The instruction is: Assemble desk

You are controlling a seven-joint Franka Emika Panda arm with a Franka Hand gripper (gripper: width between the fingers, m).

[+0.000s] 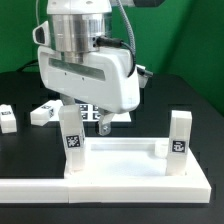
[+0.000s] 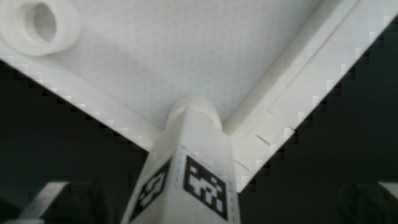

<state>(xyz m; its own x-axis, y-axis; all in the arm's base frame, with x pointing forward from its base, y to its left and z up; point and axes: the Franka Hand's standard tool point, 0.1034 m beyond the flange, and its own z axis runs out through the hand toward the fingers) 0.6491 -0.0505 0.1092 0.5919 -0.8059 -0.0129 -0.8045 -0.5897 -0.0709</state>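
The white desk top (image 1: 122,158) lies flat near the front of the table. Two tagged block legs stand upright on it: one (image 1: 71,135) at the exterior view's left corner, one (image 1: 178,135) at its right corner. My gripper (image 1: 82,120) hangs over the left leg, open, with one dark fingertip (image 1: 101,125) showing beside it. In the wrist view that leg (image 2: 192,175) rises from the desk top (image 2: 160,55) between my two wide-apart fingers (image 2: 50,202), which stand clear of it. An empty corner socket (image 2: 39,25) shows on the top.
Two loose tagged legs (image 1: 8,118) (image 1: 45,113) lie on the black table at the exterior view's left. The marker board (image 1: 112,113) lies behind the gripper. The white L-shaped border bar (image 1: 35,187) runs along the front, against the desk top.
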